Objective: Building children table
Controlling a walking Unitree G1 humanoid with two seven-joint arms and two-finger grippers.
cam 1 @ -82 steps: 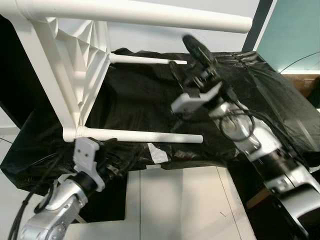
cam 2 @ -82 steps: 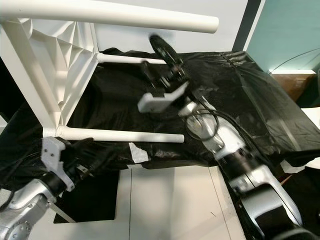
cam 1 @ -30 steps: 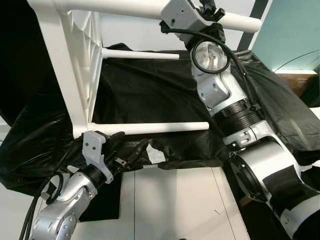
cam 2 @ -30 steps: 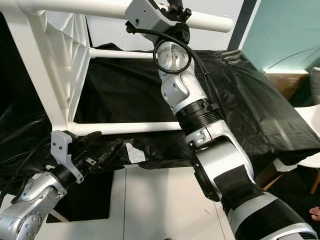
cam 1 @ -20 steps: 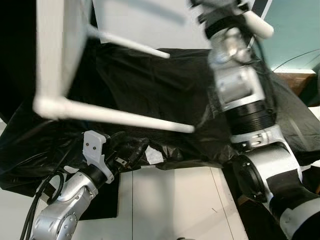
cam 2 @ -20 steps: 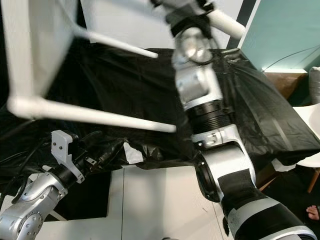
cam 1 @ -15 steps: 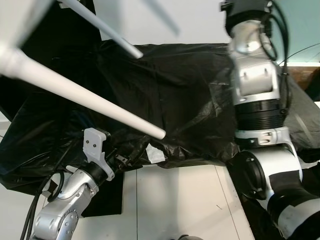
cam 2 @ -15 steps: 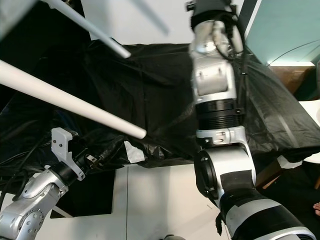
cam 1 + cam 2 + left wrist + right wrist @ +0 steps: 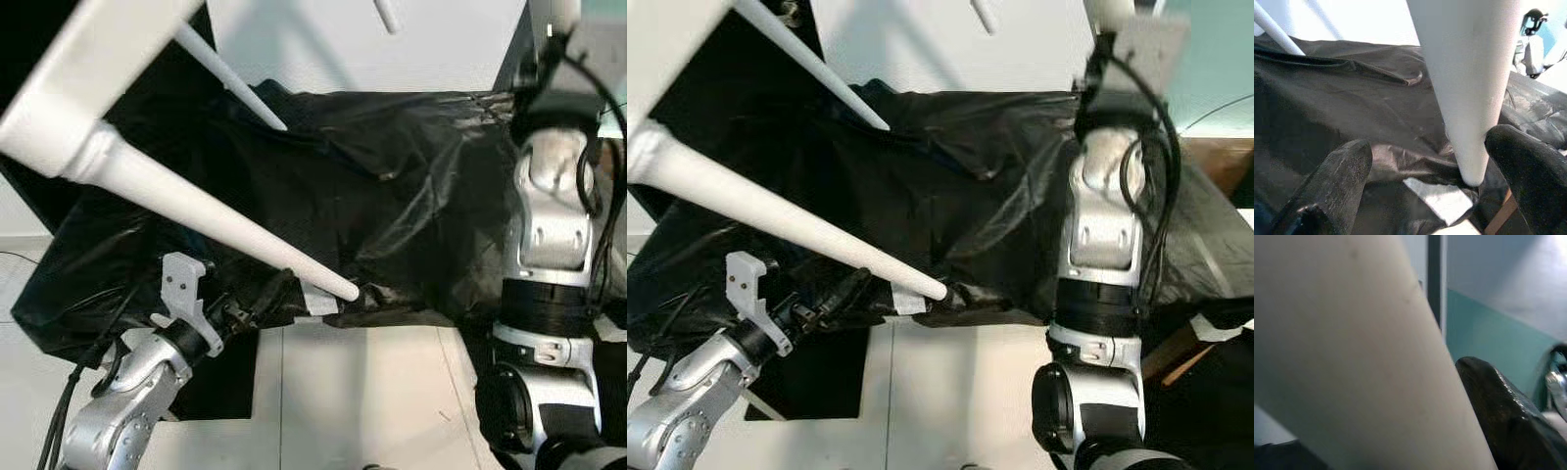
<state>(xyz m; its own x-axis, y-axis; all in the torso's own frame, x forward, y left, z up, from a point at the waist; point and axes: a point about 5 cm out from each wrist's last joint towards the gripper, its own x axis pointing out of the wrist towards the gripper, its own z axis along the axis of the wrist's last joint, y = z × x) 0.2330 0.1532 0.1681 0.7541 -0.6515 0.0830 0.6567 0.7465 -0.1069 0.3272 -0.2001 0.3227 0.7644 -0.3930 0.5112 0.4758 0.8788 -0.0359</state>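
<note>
Left eye view: the white table is raised and tilted above a worktop covered by a black sheet. Its legs look fitted already, so the assembly seems mostly done; what is left, as a guess, is turning it over and standing it up. One leg slants down until its tip touches the sheet, just ahead of the left gripper, which lies low at the sheet's near edge. A pale patch sits on the sheet beside that tip. The right arm reaches straight up out of frame.

Right eye view: the same scene, with a second leg pointing down at the sheet farther back, well beyond the left fingers. The tip of a third leg shows at the top edge.

Left wrist view: the two black fingers are spread wide, and the leg tip comes down between them, closer to one finger and touching it. The tip rests on the sheet just past the fingers.

Right wrist view: a thick white leg fills the space beside one black finger, which lies against it; the right gripper appears to be pinching this leg, holding the table aloft.
</note>
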